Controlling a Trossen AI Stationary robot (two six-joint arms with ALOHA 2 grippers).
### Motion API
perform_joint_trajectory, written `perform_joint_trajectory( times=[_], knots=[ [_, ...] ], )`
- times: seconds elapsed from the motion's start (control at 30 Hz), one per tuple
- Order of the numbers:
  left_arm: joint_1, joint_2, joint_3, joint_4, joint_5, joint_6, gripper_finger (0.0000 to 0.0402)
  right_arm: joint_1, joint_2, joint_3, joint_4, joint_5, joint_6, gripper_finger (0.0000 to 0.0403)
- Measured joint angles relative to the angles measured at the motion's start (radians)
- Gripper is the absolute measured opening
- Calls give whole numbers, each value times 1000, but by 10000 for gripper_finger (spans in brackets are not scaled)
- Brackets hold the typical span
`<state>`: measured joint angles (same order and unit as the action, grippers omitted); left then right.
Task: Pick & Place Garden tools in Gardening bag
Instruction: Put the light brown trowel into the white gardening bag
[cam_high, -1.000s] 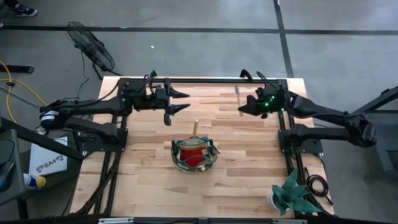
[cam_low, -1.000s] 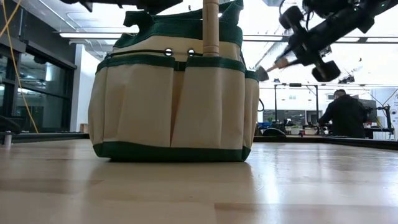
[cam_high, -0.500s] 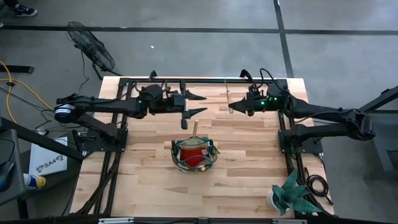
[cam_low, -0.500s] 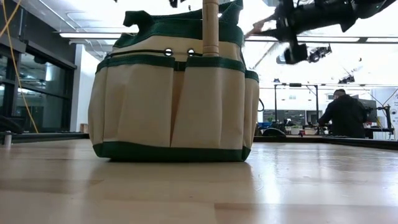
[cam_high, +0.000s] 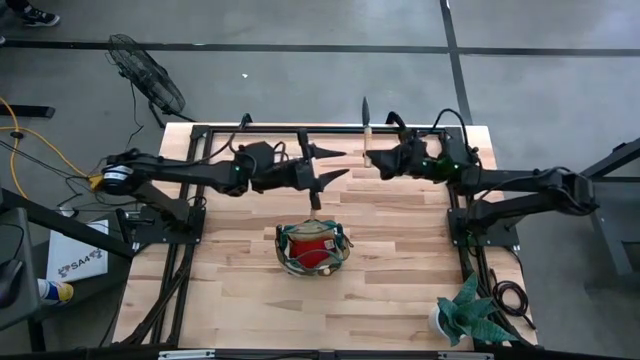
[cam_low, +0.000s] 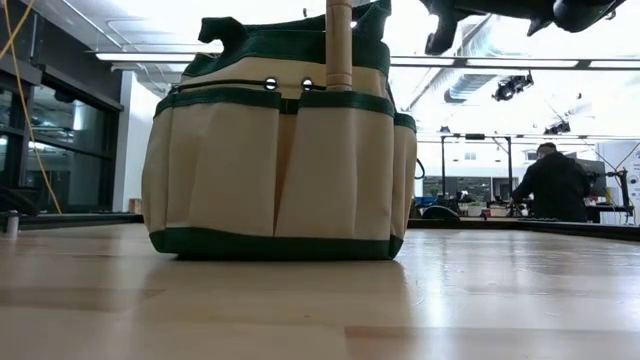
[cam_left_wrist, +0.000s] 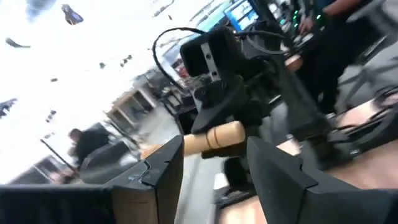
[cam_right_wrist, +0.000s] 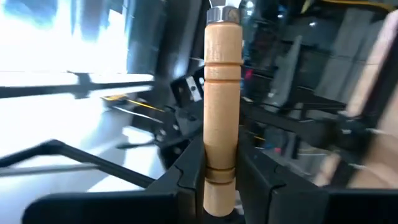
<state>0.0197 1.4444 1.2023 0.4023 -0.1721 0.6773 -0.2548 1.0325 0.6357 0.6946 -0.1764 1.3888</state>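
The beige gardening bag with green trim stands on the table's middle, with a red item inside; it also fills the low view. A wooden tool handle sticks up out of the bag's far side. My right gripper is shut on a wooden-handled tool high above the table's far part. My left gripper is open and empty just to the left of that tool, fingers pointing at it. In the left wrist view the tool's handle shows beyond my open fingers. My right gripper pinches the tool's wooden handle near its free end, between its two fingers. The fingers come level from the table's right and lie across the handle. The tool is lifted clear, its metal end pointing past the table's far edge.
A green spiky plant in a white pot stands at the table's near right corner. A black frame rail runs along the far edge. A fan stands on the floor beyond. A person stands far off in the room.
My right gripper has risen and gone toward the table's left and far edge with the tool, which has turned so that its metal end points out past the far edge. My left gripper, still open, has gone toward the table's right, close to the tool.
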Motion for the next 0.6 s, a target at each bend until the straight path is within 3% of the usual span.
perform_joint_trajectory(
  times=[0.27, 0.6],
  knots=[
    [-23, 29, 19, 5, -168, 295, 171, 147, 76, 0, 235, 159, 95, 54],
    [-23, 28, 19, 0, -154, 418, 171, 264, 192, 0, 330, 348, 137, 54]
  ],
)
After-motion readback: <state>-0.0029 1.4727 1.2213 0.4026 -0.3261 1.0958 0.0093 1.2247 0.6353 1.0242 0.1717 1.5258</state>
